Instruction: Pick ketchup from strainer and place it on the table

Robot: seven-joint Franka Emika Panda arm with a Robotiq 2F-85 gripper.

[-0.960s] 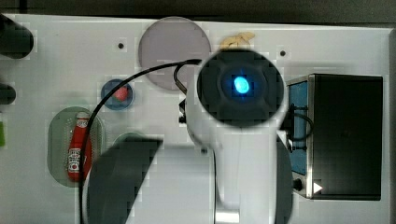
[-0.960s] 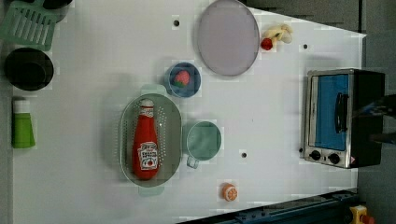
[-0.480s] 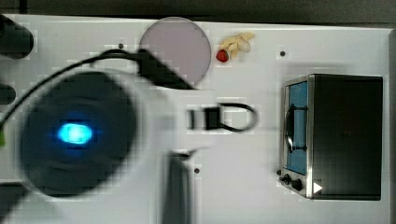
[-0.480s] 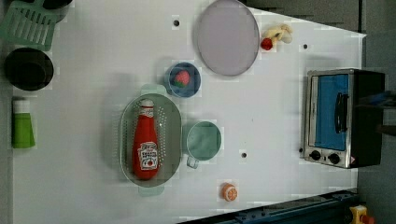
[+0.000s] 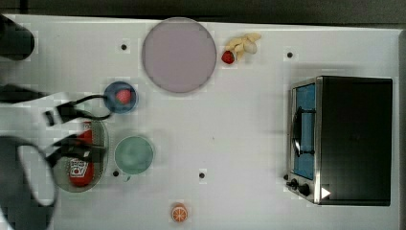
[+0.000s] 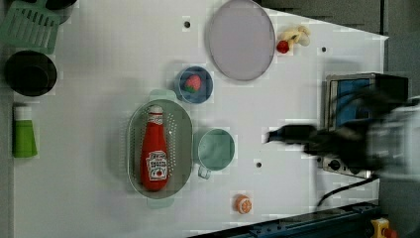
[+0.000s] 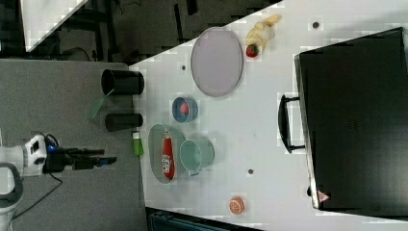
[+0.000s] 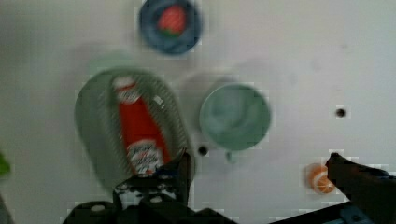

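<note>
The ketchup (image 6: 154,148), a red squeeze bottle with a white cap and label, lies lengthwise in the pale green perforated strainer (image 6: 184,144) on the white table (image 6: 99,74). It also appears as the ketchup (image 8: 137,135) in the strainer (image 8: 93,116) in the wrist view, and as the ketchup (image 5: 79,168) partly under my blurred arm in the top view. My gripper (image 8: 266,172) hangs well above the table, open, with nothing between its fingers (image 8: 181,169). In the right view the gripper (image 7: 108,159) is off the table's edge, level with the strainer (image 7: 155,139).
A green cup (image 6: 216,148) stands right beside the strainer, a blue bowl with a strawberry (image 6: 193,84) just beyond it. A grey-lilac plate (image 6: 240,39), an orange piece (image 6: 242,204), a toaster oven (image 5: 342,139), black cups (image 7: 122,82) and a green bottle (image 6: 24,139) surround them.
My arm has swept from the middle of the top view to its left, over the strainer, and has come into the left view at the right. The ketchup has not moved.
</note>
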